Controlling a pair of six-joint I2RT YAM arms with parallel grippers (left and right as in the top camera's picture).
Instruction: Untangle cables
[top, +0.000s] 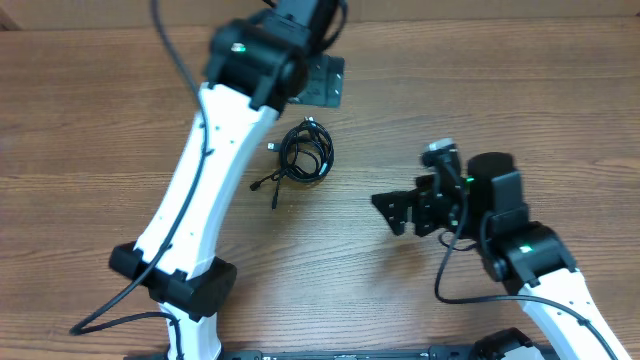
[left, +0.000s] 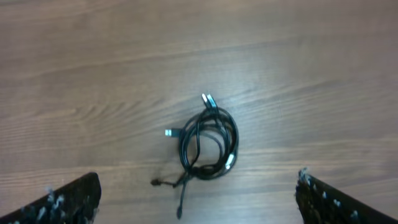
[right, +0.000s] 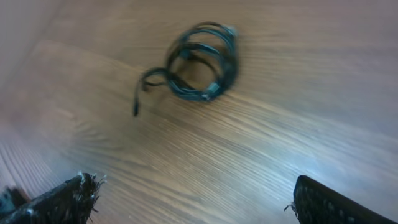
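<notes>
The cables (top: 304, 155) lie in one tangled black coil on the wooden table, with loose plug ends trailing toward the front left. The coil also shows in the left wrist view (left: 208, 143) and in the right wrist view (right: 199, 62). My left gripper (top: 318, 82) is open and empty, held above the table just behind the coil; its fingertips show wide apart at the bottom of its wrist view (left: 199, 202). My right gripper (top: 398, 212) is open and empty, to the right of the coil and in front of it, its fingers wide apart in its wrist view (right: 196, 202).
The wooden table (top: 90, 130) carries nothing else in view. The left arm's white link (top: 200, 180) runs diagonally just left of the coil. The right arm's white forearm link (top: 560, 300) reaches into the front right corner.
</notes>
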